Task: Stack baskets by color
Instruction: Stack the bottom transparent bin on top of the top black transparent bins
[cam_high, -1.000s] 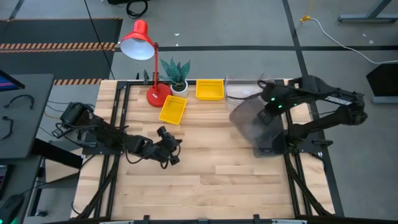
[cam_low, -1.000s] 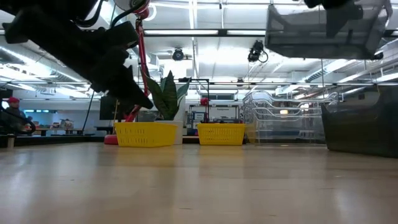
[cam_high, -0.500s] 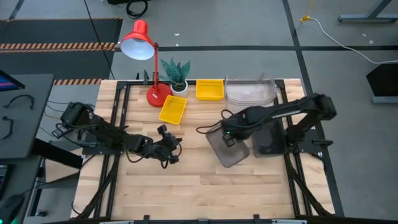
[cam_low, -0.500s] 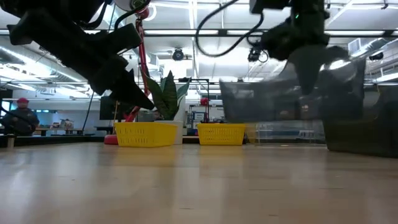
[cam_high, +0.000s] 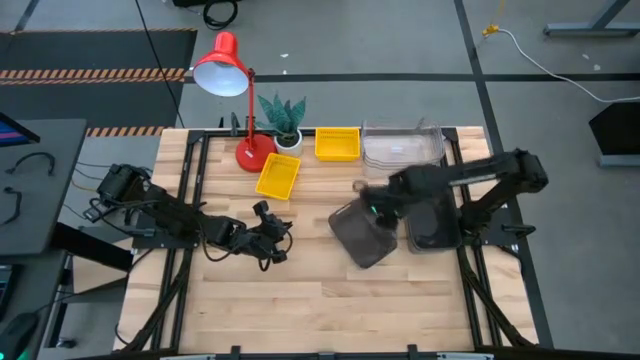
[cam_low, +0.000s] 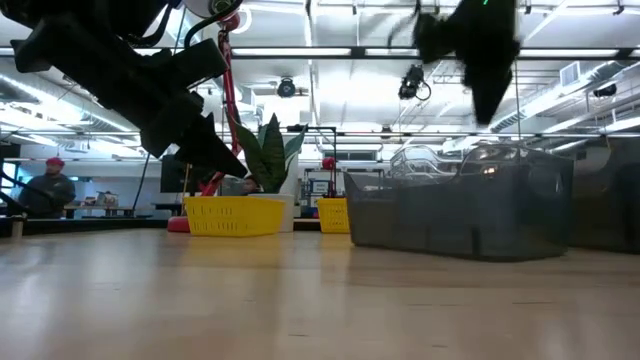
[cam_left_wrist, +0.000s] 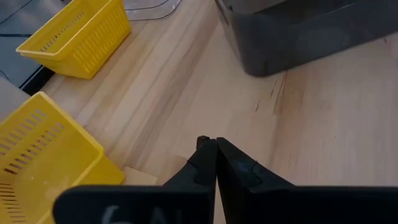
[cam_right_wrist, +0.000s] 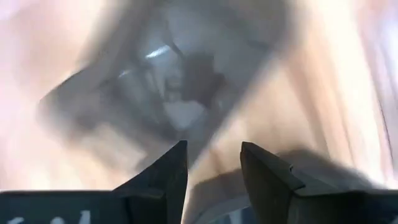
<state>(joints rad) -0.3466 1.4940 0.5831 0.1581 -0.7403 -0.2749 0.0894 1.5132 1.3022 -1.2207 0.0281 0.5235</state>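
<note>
A smoky dark-grey basket (cam_high: 360, 237) (cam_low: 455, 212) (cam_right_wrist: 174, 81) stands on its bottom on the table, askew, just left of a second dark-grey basket (cam_high: 432, 222) (cam_low: 608, 195). My right gripper (cam_high: 380, 207) (cam_low: 490, 115) (cam_right_wrist: 213, 146) hangs open above the first basket's far right part, pointing down and clear of its rim. My left gripper (cam_high: 278, 240) (cam_left_wrist: 215, 144) is shut on nothing, left of the table's middle. Two yellow baskets (cam_high: 278, 177) (cam_high: 337, 143) sit toward the far edge, and clear baskets (cam_high: 402, 146) are stacked at the far right.
A red desk lamp (cam_high: 225, 65) and a potted plant (cam_high: 283, 118) stand at the far edge, left of the right-hand yellow basket. The near half of the wooden table (cam_high: 320, 300) is bare wood. A person (cam_low: 55, 185) shows in the room beyond the table.
My right gripper has carried the dark-grey basket from high at the far right down and toward the table's middle, then opened and let go. The basket now stands on the table beside the other dark one.
</note>
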